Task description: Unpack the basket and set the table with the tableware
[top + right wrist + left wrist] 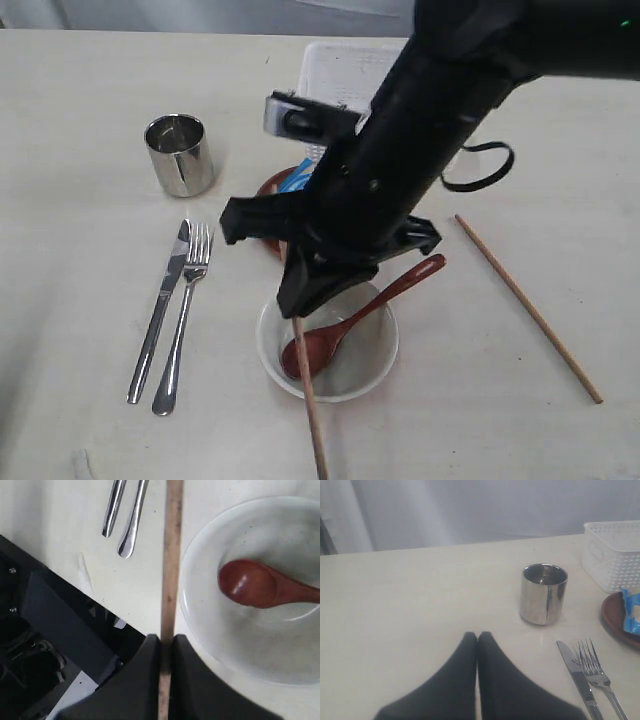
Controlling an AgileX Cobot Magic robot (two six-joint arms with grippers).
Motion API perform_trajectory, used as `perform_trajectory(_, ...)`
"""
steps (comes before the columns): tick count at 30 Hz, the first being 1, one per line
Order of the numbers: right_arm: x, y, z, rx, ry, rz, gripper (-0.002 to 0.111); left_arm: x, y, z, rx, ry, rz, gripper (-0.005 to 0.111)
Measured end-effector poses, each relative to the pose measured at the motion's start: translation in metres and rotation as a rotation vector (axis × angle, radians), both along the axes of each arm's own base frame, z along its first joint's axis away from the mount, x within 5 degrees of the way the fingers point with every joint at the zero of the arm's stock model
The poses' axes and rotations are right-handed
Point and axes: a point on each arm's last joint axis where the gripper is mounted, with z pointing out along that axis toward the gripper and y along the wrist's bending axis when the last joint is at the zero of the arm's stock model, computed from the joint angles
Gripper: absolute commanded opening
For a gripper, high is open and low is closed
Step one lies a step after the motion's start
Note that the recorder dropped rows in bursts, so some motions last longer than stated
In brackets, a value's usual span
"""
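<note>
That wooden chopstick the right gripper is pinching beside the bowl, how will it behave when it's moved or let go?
Probably stiff: the chopstick looks dead straight though the right gripper pinches it at one spot. Slim and round-looking, it may roll on the smooth table once released. Such a narrow pinch could let it pivot, maybe against the rim of the bowl.

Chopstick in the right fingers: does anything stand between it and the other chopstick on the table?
Yes: the bowl, with the spoon in it, sits between the held chopstick and the other chopstick. The spoon's handle juts over the rim that way.
</note>
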Motion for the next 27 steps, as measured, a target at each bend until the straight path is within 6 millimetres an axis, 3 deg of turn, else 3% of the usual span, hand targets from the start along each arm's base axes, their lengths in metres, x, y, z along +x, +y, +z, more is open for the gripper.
perform_trajectory(5, 0.006, 0.014, -0.038, -0.058, 0.066, -0.017, 0.0, 0.0, 0.0, 0.0, 0.0, 0.0, 0.0, 0.0)
perform_trajectory(10, 0.019, 0.008, -0.059, -0.11, 0.075, -0.041, 0.0, 0.0, 0.0, 0.0, 0.0, 0.0, 0.0, 0.0)
perform_trajectory(14, 0.035, -0.002, -0.06, -0.102, 0.051, -0.11, 0.0, 0.0, 0.0, 0.0, 0.0, 0.0, 0.0, 0.0)
perform_trajectory(27, 0.037, -0.004, -0.067, -0.124, 0.056, -0.114, 0.0, 0.0, 0.0, 0.0, 0.0, 0.0, 0.0, 0.0)
